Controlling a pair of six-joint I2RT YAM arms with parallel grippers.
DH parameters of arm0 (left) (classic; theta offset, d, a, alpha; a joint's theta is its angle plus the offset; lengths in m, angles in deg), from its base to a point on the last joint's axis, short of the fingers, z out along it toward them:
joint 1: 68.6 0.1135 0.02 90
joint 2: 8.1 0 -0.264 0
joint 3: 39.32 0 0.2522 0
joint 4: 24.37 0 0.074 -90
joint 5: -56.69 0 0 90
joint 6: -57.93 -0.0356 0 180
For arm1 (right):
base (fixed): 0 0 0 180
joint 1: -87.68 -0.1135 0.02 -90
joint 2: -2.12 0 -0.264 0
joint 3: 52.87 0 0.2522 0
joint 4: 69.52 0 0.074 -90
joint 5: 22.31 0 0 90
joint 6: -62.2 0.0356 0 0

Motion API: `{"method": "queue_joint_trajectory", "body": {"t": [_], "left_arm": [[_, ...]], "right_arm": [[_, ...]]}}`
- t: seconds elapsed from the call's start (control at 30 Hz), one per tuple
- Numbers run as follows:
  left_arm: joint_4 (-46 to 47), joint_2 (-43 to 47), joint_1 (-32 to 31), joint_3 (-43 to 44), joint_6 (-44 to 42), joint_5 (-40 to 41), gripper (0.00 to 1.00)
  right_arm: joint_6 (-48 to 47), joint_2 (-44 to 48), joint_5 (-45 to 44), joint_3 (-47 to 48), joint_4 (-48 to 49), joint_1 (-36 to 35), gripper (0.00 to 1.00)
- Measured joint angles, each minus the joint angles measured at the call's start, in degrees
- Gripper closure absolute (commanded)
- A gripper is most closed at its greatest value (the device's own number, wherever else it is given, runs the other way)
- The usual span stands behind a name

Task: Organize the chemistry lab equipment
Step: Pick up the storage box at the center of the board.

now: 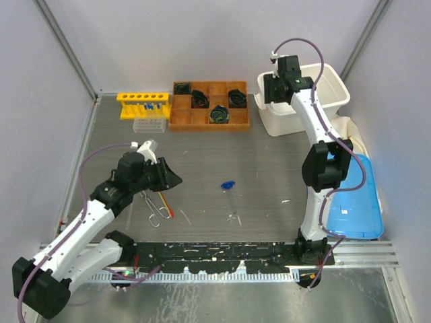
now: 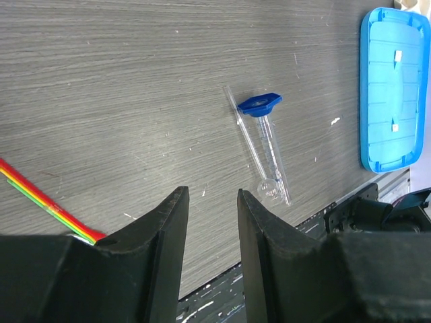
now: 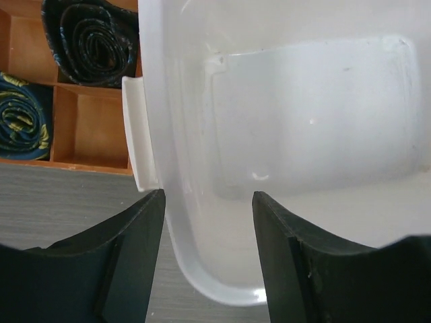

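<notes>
Left gripper (image 1: 158, 176) hovers part-open, empty, beside the metal tongs (image 1: 153, 206) and thin red-orange stick (image 2: 34, 186) near the bench's left edge, probably its next pick. Mid-bench lies a clear blue-footed measuring cylinder (image 1: 230, 196); a yellow six-hole rack (image 1: 143, 104) sits at the far-left corner. Right gripper (image 1: 283, 73) hangs spread, empty, over the white plastic tub (image 1: 289, 124), about to grip its rim.

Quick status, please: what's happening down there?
Left gripper open, empty, well above table. Right gripper open above white bin. Blue-footed measuring cylinder lies loose mid-table, nothing on it.
</notes>
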Motion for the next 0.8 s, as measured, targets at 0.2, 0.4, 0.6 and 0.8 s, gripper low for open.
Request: {"method": "queue_joint_trajectory", "body": {"t": [0.2, 0.4, 0.6, 0.8], "left_arm": [[-0.2, 0.2, 0.0, -0.5, 0.0, 0.2, 0.63], [-0.2, 0.1, 0.0, -1.5, 0.2, 0.1, 0.63], [-0.2, 0.1, 0.0, -1.9, 0.2, 0.2, 0.64], [-0.2, 0.1, 0.0, -2.3, 0.3, 0.1, 0.64]], "right_arm": [[-3.3, -7.9, 2.7, 7.7, -1.7, 0.0, 0.45], [-3.7, -10.8, 4.8, 8.7, -2.8, -0.1, 0.95], [-2.7, -11.4, 3.5, 9.6, -2.7, -0.3, 0.99], [0.2, -5.8, 0.9, 1.4, -0.1, -2.1, 0.99]]}}
